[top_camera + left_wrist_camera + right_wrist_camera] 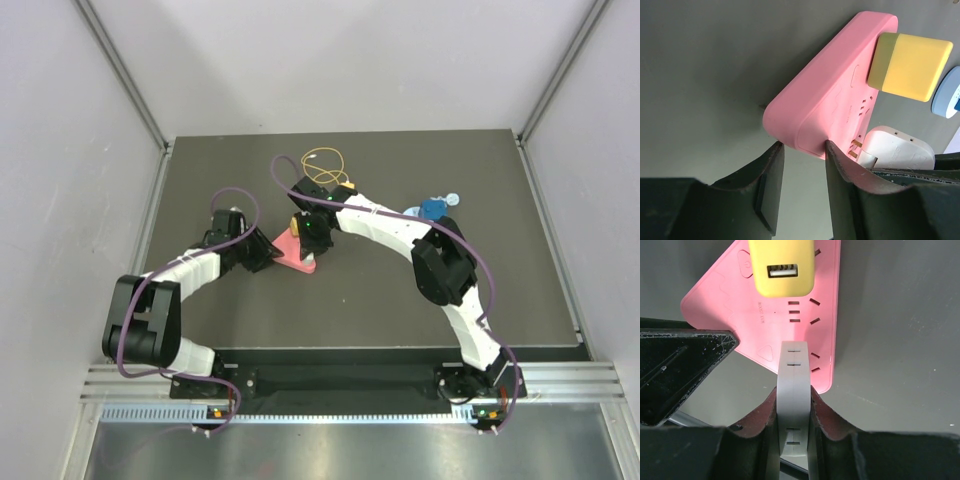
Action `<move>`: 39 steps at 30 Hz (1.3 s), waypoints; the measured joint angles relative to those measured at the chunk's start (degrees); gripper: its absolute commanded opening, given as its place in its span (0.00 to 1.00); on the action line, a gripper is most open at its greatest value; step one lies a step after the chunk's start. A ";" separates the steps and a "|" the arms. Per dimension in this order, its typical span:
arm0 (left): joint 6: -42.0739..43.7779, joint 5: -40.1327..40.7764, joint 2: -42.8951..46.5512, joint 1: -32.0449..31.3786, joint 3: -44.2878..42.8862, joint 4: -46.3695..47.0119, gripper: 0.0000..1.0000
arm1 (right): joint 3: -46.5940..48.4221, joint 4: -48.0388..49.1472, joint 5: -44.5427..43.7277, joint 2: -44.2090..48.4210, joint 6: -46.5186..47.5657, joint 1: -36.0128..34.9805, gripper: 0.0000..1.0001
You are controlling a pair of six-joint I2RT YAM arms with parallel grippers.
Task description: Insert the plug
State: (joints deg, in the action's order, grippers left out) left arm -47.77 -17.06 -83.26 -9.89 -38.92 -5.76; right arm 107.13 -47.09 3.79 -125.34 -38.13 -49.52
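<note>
Left gripper (802, 145) brackets the pink strip's (815, 100) near corner, grip not determinable; right gripper (793, 392) clamps a white adapter (793, 367) over the strip beside a yellow block (782, 270); the plug (347, 187) lies farther back by its wire loop (322, 158).

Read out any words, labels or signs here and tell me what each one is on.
Strip: one short line of tiny raised print beside the slots, too small to read.
Its button: a faint power symbol, no words.
Charger: none.
Plug: none.
</note>
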 measured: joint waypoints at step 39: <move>1.38 0.20 0.57 -0.04 -0.07 -1.62 0.42 | 1.99 0.48 -2.45 -2.34 -0.72 -2.21 0.38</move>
State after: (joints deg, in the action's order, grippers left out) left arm -46.39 -16.86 -82.70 -9.93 -38.98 -7.38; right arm 109.12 -46.61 1.34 -127.68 -38.85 -51.72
